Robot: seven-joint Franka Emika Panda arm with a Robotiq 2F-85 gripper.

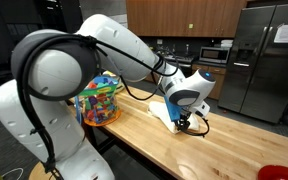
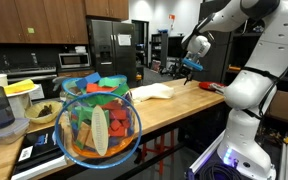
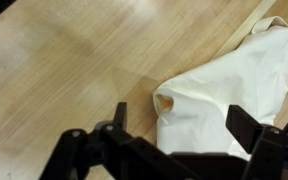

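One end effector [image 3: 182,122], jaws spread wide, over one white cloth [image 3: 234,75], one wooden counter [image 3: 64,70]

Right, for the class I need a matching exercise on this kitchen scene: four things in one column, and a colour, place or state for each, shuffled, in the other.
Things
1. gripper
2. cloth
3. tub
4. fridge

Descriptions
A. clear, full of colourful pieces
B. steel, at the back of the room
C. open, over the cloth
D. white, crumpled on the wooden counter

Pairs: 1-C, 2-D, 3-A, 4-B
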